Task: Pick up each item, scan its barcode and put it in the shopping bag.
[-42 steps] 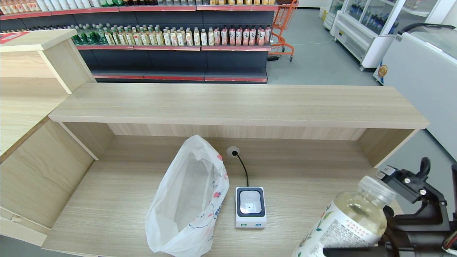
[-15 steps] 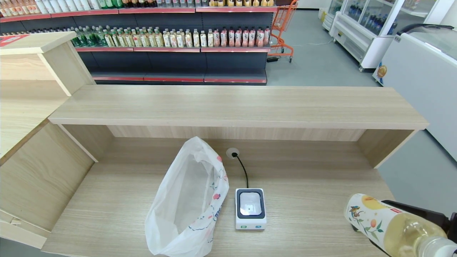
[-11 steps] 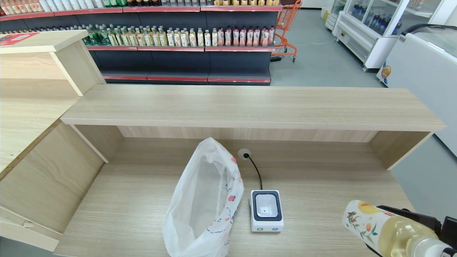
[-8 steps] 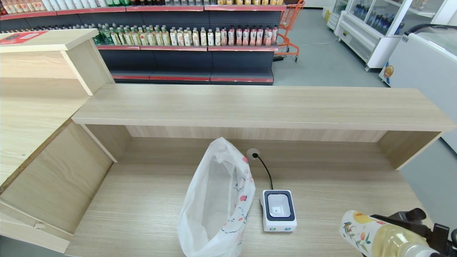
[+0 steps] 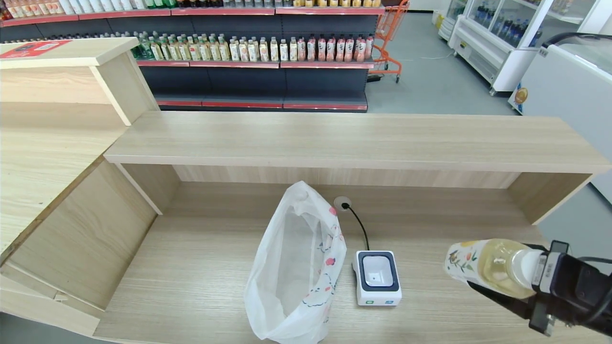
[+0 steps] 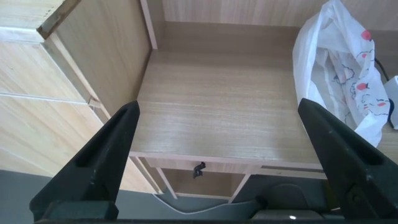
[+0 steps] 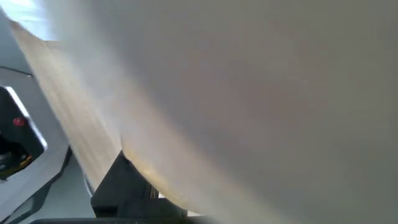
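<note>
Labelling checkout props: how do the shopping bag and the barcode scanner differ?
The shopping bag is soft, crumpled plastic standing open; the barcode scanner is a rigid box lying flat. The bag is larger. Only the scanner has a cable. Both are white and sit on the counter.

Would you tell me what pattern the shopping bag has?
The shopping bag is translucent white with red and blue prints; head view shows it best.

Right hand (image 5: 487, 276) clamped, left hand (image 6: 219, 118) spread wide.
</note>
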